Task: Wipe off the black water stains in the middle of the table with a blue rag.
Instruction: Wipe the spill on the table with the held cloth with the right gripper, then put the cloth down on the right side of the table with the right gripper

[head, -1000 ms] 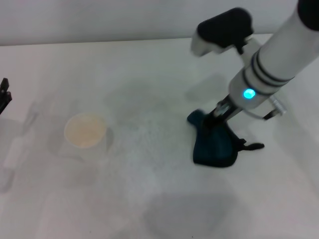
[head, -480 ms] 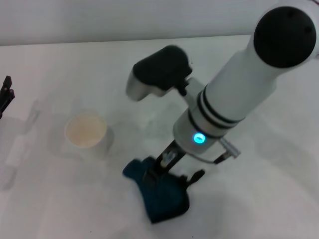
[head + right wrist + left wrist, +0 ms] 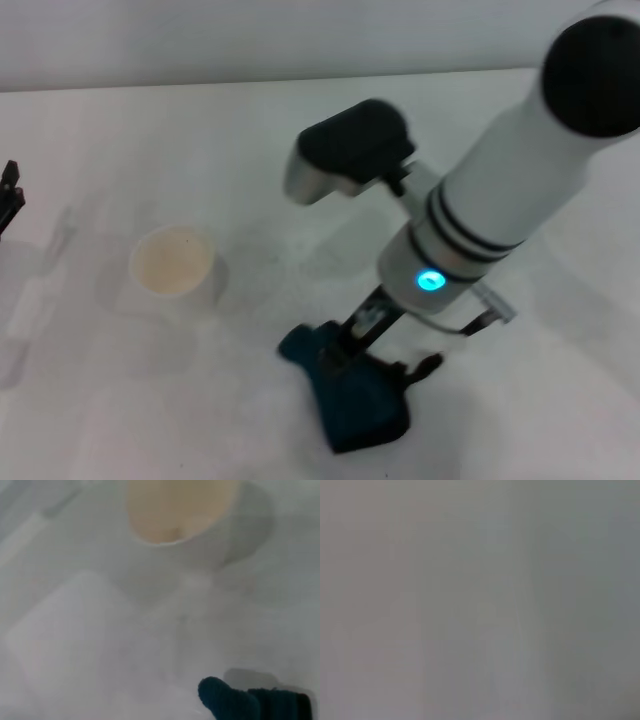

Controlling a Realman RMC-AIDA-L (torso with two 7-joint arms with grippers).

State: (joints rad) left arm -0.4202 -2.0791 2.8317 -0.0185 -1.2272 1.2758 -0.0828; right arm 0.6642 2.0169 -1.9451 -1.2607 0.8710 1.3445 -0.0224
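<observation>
In the head view the blue rag (image 3: 352,395) lies pressed on the white table (image 3: 150,140), near the front, right of centre. My right gripper (image 3: 362,335) is shut on the blue rag and holds it down against the tabletop. A corner of the rag also shows in the right wrist view (image 3: 235,700). The black water stains do not show in any view. My left gripper (image 3: 8,195) is parked at the far left edge of the head view. The left wrist view shows only plain grey.
A white paper cup (image 3: 175,268) stands on the table left of the rag, a short way from it; it also shows in the right wrist view (image 3: 185,515). The table's far edge runs along the top of the head view.
My right arm swept the rag from the right middle toward the front and left, then shifted it back a little to the right. The cup and the left arm have not moved.
</observation>
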